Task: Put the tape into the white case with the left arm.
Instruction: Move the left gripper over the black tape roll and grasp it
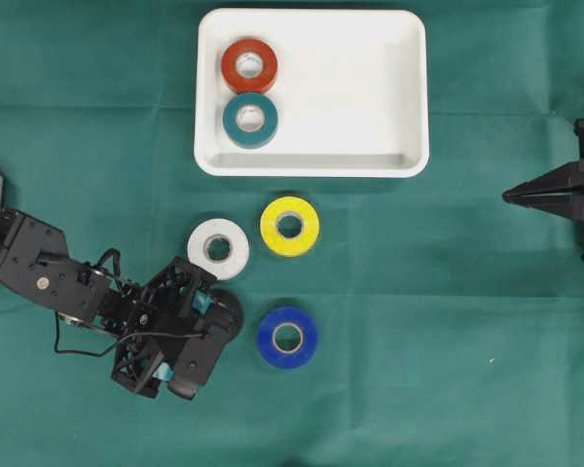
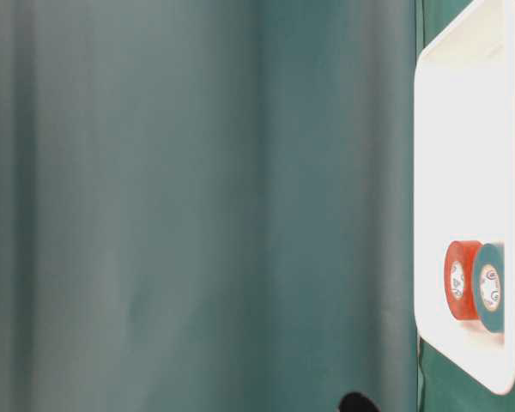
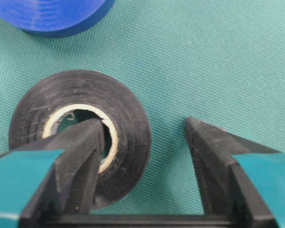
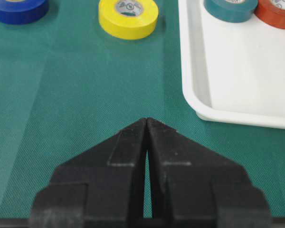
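A black tape roll (image 3: 130,128) lies flat on the green cloth, mostly hidden under my left gripper (image 1: 217,309) in the overhead view. In the left wrist view my left gripper (image 3: 143,122) stands open astride the roll's wall. One finger (image 3: 80,147) is down in the roll's hole, and the other finger (image 3: 209,156) is outside, with cloth showing between it and the roll. The white case (image 1: 311,167) lies at the back and holds a red roll (image 1: 249,65) and a teal roll (image 1: 250,119). My right gripper (image 1: 508,195) is shut on nothing at the right edge.
A white roll and a yellow roll lie on the cloth between the left gripper and the case, and a blue roll lies to the right of the gripper. The blue roll (image 3: 52,16) sits just beyond the black one.
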Robot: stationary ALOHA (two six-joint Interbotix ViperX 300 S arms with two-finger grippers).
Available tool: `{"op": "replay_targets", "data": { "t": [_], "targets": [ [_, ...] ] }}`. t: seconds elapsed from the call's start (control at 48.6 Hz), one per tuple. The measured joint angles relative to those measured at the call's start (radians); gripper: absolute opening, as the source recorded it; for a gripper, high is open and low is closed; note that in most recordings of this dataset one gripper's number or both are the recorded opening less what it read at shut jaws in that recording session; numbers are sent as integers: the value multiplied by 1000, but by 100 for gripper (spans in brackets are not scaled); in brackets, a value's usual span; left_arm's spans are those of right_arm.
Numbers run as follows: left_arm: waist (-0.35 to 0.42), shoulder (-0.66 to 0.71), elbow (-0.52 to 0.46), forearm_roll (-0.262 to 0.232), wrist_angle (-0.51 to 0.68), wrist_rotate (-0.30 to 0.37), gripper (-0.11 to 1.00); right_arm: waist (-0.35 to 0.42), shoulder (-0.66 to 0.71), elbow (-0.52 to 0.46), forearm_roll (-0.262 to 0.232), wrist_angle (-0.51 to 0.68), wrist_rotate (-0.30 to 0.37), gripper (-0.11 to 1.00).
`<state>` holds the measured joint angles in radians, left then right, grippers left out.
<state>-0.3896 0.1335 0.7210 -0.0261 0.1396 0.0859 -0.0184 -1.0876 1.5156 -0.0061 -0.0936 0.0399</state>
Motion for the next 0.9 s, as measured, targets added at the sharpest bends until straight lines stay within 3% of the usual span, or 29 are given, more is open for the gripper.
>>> {"op": "replay_targets", "data": {
  "t": [0.144, 0.288, 0.679, 0.905],
  "targets": [
    [0, 2, 0, 0, 0, -5, 49, 0, 0, -2, 0, 0, 0, -9],
    [0, 2, 0, 0, -2, 0, 26, 0, 0, 0, 0, 0, 0, -9],
    [0, -35, 3, 0, 31, -5, 26, 0, 0, -2, 0, 0, 0, -9],
    [-6, -123, -9, 0, 163, -5, 26, 0, 0, 0, 0, 0, 0, -9]
  ]
}}
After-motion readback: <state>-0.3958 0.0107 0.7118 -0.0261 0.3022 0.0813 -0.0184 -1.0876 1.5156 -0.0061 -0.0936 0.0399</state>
